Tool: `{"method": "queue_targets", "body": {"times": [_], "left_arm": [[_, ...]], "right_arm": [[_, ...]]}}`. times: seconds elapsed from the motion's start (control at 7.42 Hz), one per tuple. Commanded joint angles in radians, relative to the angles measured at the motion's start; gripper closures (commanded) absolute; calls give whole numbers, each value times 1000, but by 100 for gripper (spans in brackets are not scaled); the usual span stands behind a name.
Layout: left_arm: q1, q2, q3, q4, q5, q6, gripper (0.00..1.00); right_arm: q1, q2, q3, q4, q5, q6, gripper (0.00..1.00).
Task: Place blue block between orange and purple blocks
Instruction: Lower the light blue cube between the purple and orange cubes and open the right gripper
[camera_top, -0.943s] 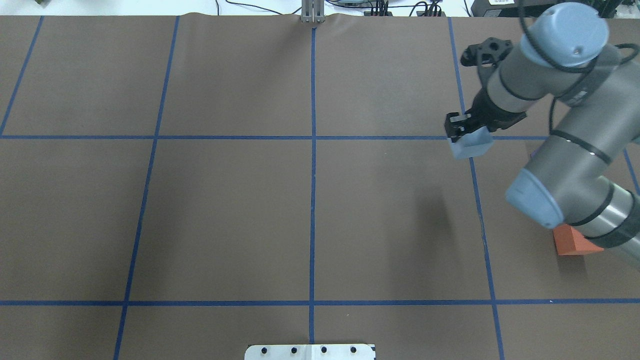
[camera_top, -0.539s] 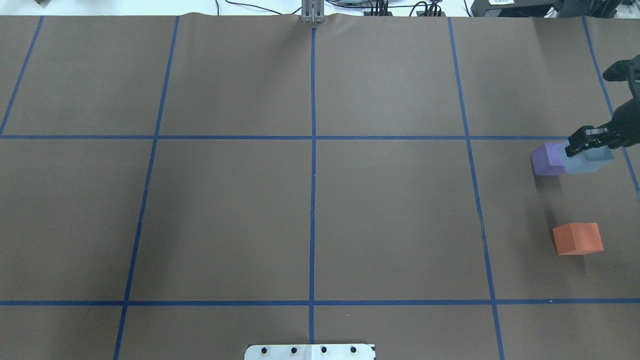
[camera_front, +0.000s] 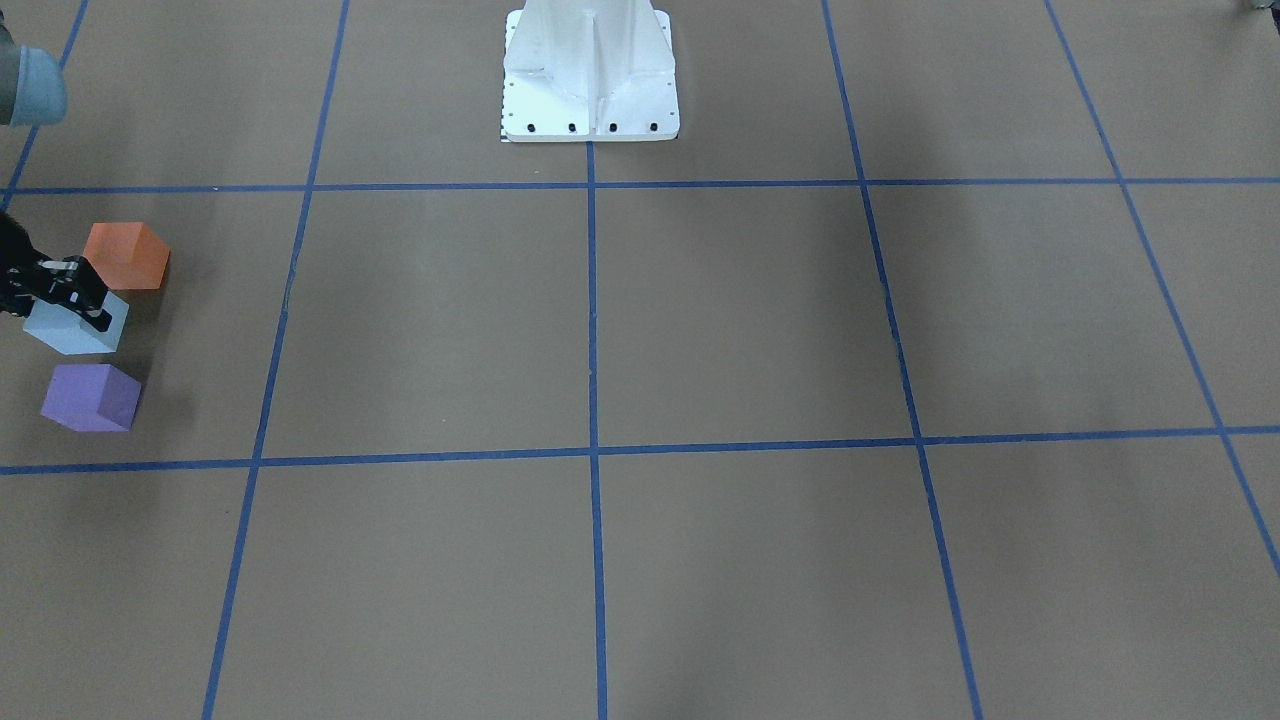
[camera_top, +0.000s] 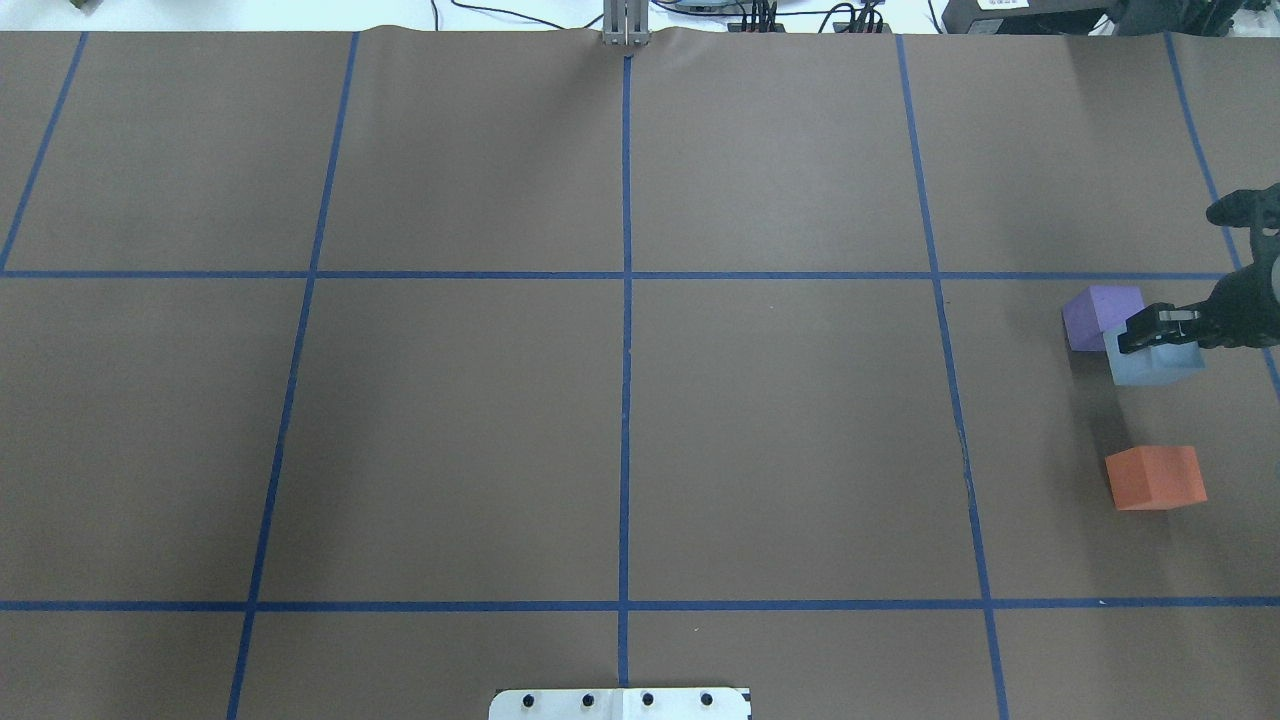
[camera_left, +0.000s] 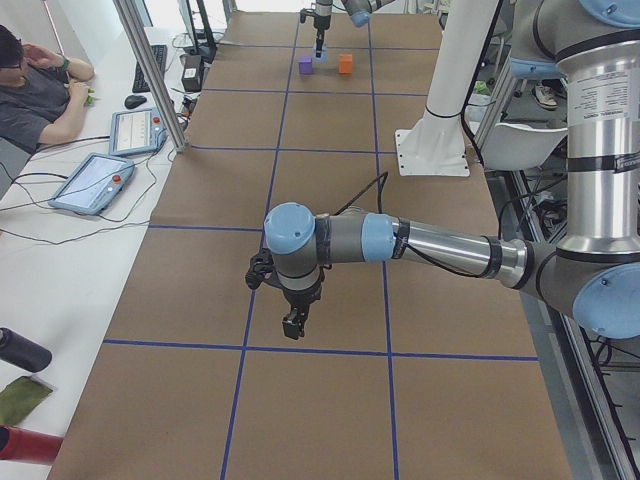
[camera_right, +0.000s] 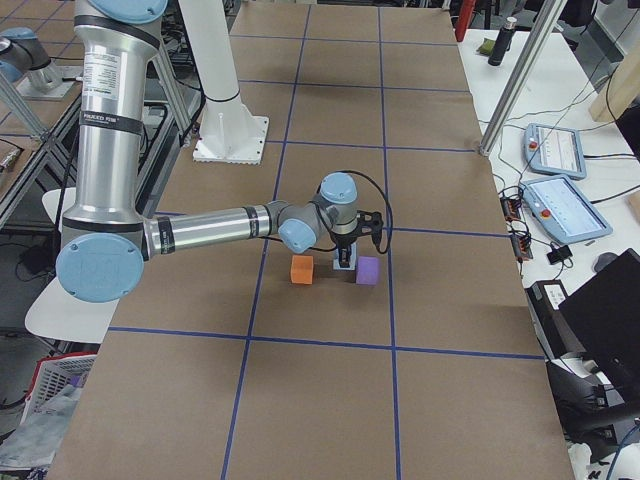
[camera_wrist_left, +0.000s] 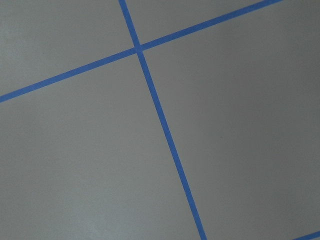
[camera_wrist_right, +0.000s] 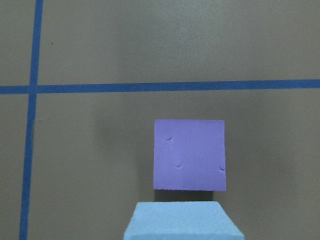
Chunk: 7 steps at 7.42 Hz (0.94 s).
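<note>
My right gripper (camera_top: 1155, 335) is shut on the light blue block (camera_top: 1155, 362) and holds it low over the paper at the table's right end. The purple block (camera_top: 1095, 315) lies just beyond it. The orange block (camera_top: 1155, 478) lies nearer to me. In the front-facing view the blue block (camera_front: 75, 325) sits between the orange block (camera_front: 125, 255) and the purple block (camera_front: 90, 397), slightly out of line. The right wrist view shows the purple block (camera_wrist_right: 189, 154) ahead of the blue block (camera_wrist_right: 182, 221). My left gripper (camera_left: 293, 325) hangs over the paper far away; I cannot tell whether it is open.
Brown paper with a blue tape grid (camera_top: 627, 300) covers the table. The white robot base plate (camera_front: 590, 70) stands at the near middle edge. A seated operator (camera_left: 35, 95) and tablets are beside the table in the exterior left view.
My right gripper carried the blue block rightward across the table, past the purple block, then toward the orange block. It now holds the blue block between the two blocks.
</note>
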<state>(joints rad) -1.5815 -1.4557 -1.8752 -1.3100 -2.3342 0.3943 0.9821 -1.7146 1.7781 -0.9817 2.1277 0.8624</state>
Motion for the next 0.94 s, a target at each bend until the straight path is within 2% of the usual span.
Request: {"method": "queue_targets", "body": {"times": [0.0,0.27,0.4,0.54,0.67,0.81], "left_arm": [[0,0,1,0,-7,0,0],[0,2,1,0,-8,0,0],[0,2,1,0,-8,0,0],[0,2,1,0,-8,0,0],[0,2,-1,0,-8,0,0],[0,2,-1,0,-8,1,0]], "right_arm": [[-62,-52,-16,93,-47,58,100],[-71,-46,-26,95,-49,58,100],[-72,-42,-38,95,-48,49,83],[-72,-42,-39,95,-48,46,46],[-71,-42,-37,95,-48,46,1],[-71,-40,-37,95,-49,43,0]]}}
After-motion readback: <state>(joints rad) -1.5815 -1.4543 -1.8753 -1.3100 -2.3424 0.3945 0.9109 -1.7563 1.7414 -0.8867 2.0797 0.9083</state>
